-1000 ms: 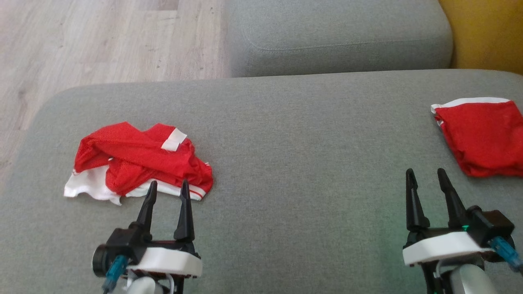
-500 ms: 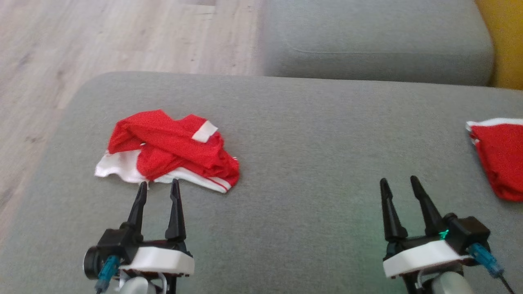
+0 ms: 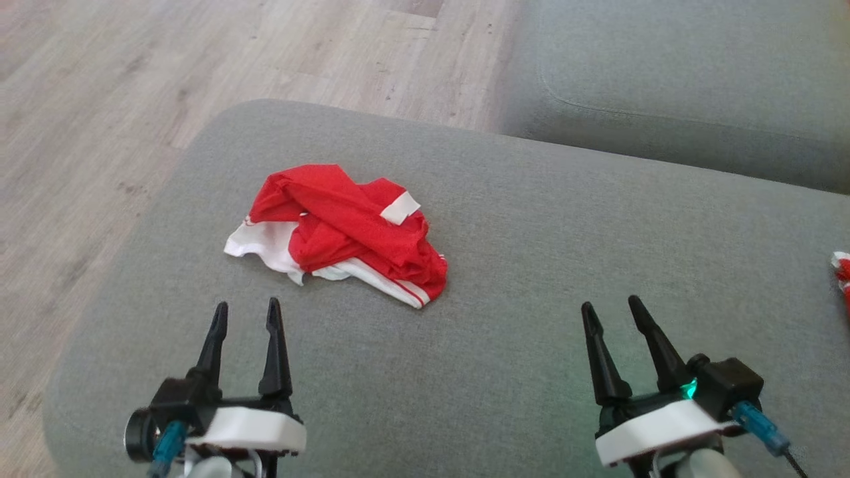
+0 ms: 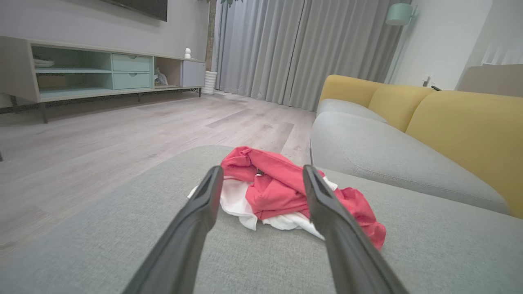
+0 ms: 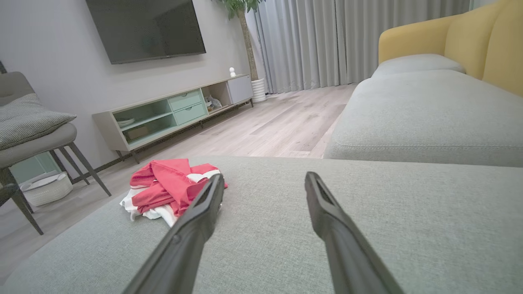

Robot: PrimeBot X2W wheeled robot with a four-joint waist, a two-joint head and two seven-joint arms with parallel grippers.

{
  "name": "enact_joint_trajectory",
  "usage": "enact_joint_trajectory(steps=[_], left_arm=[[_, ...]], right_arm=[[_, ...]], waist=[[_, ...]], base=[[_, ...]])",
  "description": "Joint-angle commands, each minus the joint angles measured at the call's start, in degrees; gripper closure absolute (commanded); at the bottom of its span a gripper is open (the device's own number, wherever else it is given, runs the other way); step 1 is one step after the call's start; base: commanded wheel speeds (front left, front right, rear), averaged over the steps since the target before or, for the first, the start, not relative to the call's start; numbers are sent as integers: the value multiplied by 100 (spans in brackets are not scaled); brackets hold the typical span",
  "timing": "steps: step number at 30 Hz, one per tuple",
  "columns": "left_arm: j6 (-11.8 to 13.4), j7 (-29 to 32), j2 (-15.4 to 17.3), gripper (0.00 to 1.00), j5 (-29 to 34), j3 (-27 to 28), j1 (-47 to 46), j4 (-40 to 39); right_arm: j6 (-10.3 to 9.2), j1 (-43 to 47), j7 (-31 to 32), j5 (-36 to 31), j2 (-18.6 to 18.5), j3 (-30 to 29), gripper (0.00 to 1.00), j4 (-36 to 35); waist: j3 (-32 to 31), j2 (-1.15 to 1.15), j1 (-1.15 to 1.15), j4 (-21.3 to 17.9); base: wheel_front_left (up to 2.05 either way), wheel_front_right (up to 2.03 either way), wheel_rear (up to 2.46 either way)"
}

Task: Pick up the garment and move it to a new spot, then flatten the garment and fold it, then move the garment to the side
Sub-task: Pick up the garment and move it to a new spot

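Both arms are held low over a grey cushion (image 3: 531, 265), their dark fingers pointing forward and slightly downward. The left gripper (image 3: 246, 304) has its two fingers spread apart with nothing held between them. The right gripper (image 3: 609, 302) is the same: fingers parted, gripping nothing.

The garment (image 3: 345, 232) lies on the cushion ahead of the left fingertips, a little toward that gripper's right finger, with a strip of bare grey fabric between tips and cloth. In the left wrist view it sits framed between the two fingers. From the right gripper it is well off, out past the left finger. It is a crumpled heap of red mesh with folds piled over one another. White fabric spills out on the side nearer the floor, a white patch lies on top, and a white hem with thin red stripes is at the corner nearest the fingers.

Beyond the heap the cushion rounds off to a pale wooden floor (image 3: 133, 99). Ahead of the right fingers is a grey sofa seat (image 3: 664, 79), backed by yellow backrests (image 4: 461, 122). Far past the right gripper's right finger, a scrap of red-and-white cloth (image 3: 842, 272) shows at the picture's edge. Farther off stand a low TV cabinet (image 5: 171, 114), a grey chair (image 5: 36, 134) and long curtains (image 4: 302, 49).
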Motion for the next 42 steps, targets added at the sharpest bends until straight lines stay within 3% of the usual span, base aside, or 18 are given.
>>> enact_joint_trajectory(steps=[1,7,13,27,41,42], left_arm=[[-17,-31,30,0,53,226,-138,-149],[-48,-31,30,0,108,286,-157,-119],[-244,-31,64,0,304,217,-666,55],[-632,1500,633,0,648,-557,-3179,1894],[-644,1676,923,0,686,-833,-4003,3131],[-645,1653,911,4,670,-838,-4027,3194]], right_arm=[[-4,-154,-63,50,-26,158,0,-153],[-4,-194,-63,69,-26,255,0,-159],[-4,-341,-63,-7,-26,226,0,-206],[-4,-973,-63,-141,-26,191,0,-284],[-4,-1123,-63,-143,-26,126,0,-260],[-4,-1122,-63,-141,-26,120,0,-255]], waist=[[0,0,0,30],[81,0,0,-14],[494,0,0,-249],[1673,0,0,-1093],[1928,0,0,-1450],[1920,0,0,-1454]], base=[[0,0,0],[0,0,0],[0,0,0],[0,0,0],[0,0,0],[0,0,0]])
